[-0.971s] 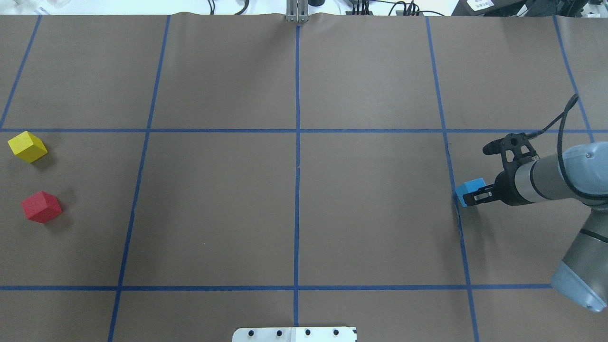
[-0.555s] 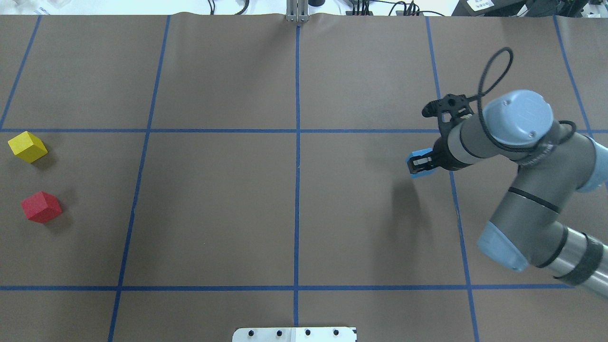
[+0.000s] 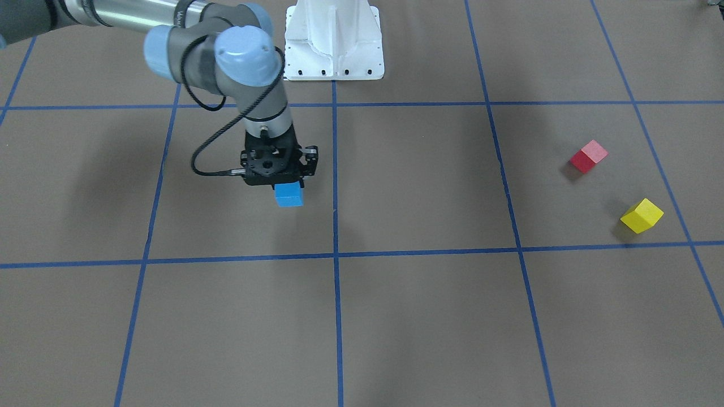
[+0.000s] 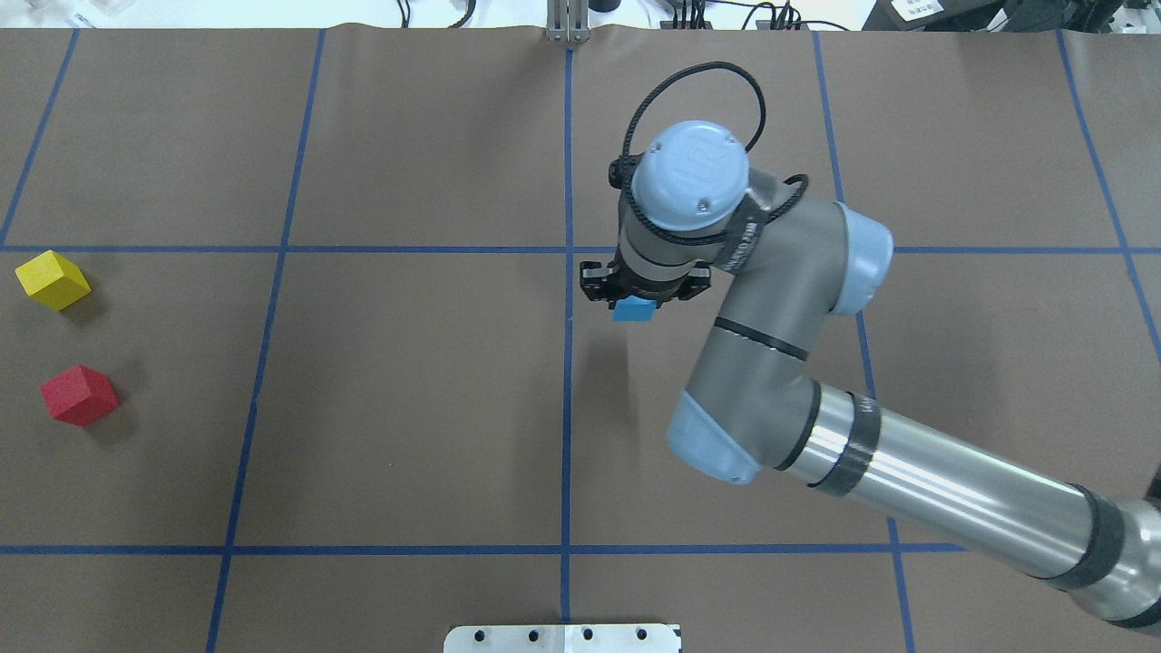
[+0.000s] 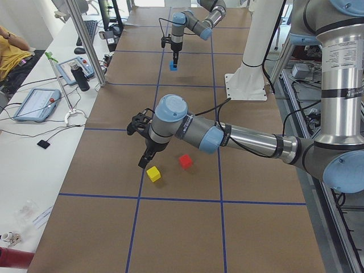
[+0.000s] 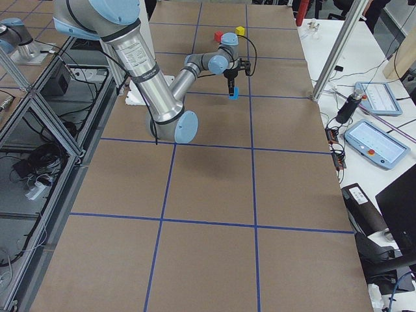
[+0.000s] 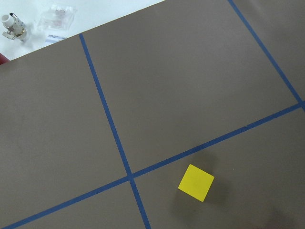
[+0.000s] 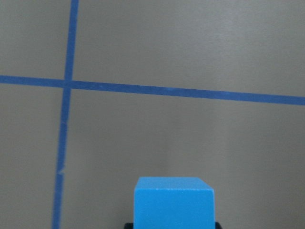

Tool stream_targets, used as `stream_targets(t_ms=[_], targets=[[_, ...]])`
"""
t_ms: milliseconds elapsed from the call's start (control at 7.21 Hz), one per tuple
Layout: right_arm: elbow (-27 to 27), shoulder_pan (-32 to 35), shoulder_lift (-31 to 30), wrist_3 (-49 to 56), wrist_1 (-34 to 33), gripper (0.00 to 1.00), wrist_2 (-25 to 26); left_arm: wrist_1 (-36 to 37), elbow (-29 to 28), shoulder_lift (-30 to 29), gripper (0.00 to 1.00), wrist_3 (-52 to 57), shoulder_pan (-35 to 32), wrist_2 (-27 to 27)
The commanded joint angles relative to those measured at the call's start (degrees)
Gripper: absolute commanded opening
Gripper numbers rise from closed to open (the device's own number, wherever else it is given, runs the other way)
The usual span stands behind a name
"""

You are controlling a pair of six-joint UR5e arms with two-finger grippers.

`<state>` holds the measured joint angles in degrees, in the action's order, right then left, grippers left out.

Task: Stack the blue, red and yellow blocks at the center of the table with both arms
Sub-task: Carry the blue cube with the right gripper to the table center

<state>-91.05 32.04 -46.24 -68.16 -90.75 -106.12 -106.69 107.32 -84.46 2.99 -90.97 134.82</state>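
Observation:
My right gripper point(image 3: 285, 183) is shut on the blue block point(image 3: 289, 196) and holds it above the table point(image 4: 408, 408), just right of the centre line in the overhead view, where the blue block point(image 4: 634, 311) peeks out under the wrist. The right wrist view shows the blue block point(image 8: 174, 200) over plain table. The red block point(image 4: 80, 394) and yellow block point(image 4: 53, 279) lie apart at the table's left edge. In the exterior left view my left gripper point(image 5: 142, 164) hangs just beside the yellow block point(image 5: 153, 173); I cannot tell if it is open or shut.
The white pedestal base point(image 3: 334, 39) stands at the robot's side of the table. A side bench with tablets point(image 5: 37, 104) and an aluminium post point(image 5: 85, 40) runs along the far edge. A person's arm point(image 5: 14, 42) shows at that bench.
My right arm has swung left from the table's right side to near the centre line, carrying the blue block. The red and yellow blocks have not moved.

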Motion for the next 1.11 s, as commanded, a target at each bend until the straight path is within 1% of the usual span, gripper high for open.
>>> stream_targets(t_ms=[0, 139, 278, 416, 555, 694, 833, 971], targets=[[7.0, -5.1, 5.5, -4.6, 0.1, 0.0, 4.6, 0.0, 0.0, 0.9, 1.0, 0.1, 0.0, 0.0], [7.1, -6.1, 5.3, -4.4, 0.1, 0.16, 4.9, 0.0, 0.1, 1.1, 1.0, 0.1, 0.0, 0.0], [7.5, -7.2, 5.1, -4.3, 0.1, 0.45, 7.0, 0.0, 0.0, 1.1, 1.0, 0.1, 0.0, 0.0], [7.5, -8.3, 5.1, -4.4, 0.1, 0.89, 9.3, 0.0, 0.1, 1.2, 1.0, 0.1, 0.0, 0.0], [7.4, -8.4, 5.2, -4.3, 0.3, 0.99, 9.6, -0.1, 0.1, 1.2, 1.0, 0.1, 0.0, 0.0], [7.4, -8.4, 5.1, -4.1, 2.7, 0.99, 9.6, -0.1, 0.2, 1.5, 1.0, 0.1, 0.0, 0.0], [6.6, -8.1, 5.2, -3.8, 3.6, 1.0, 9.4, 0.0, 0.3, 1.5, 1.0, 0.1, 0.0, 0.0], [4.0, -5.3, 5.2, -3.5, 3.0, 1.0, 8.2, -0.3, 0.3, 1.5, 1.0, 0.3, 0.0, 0.0]])
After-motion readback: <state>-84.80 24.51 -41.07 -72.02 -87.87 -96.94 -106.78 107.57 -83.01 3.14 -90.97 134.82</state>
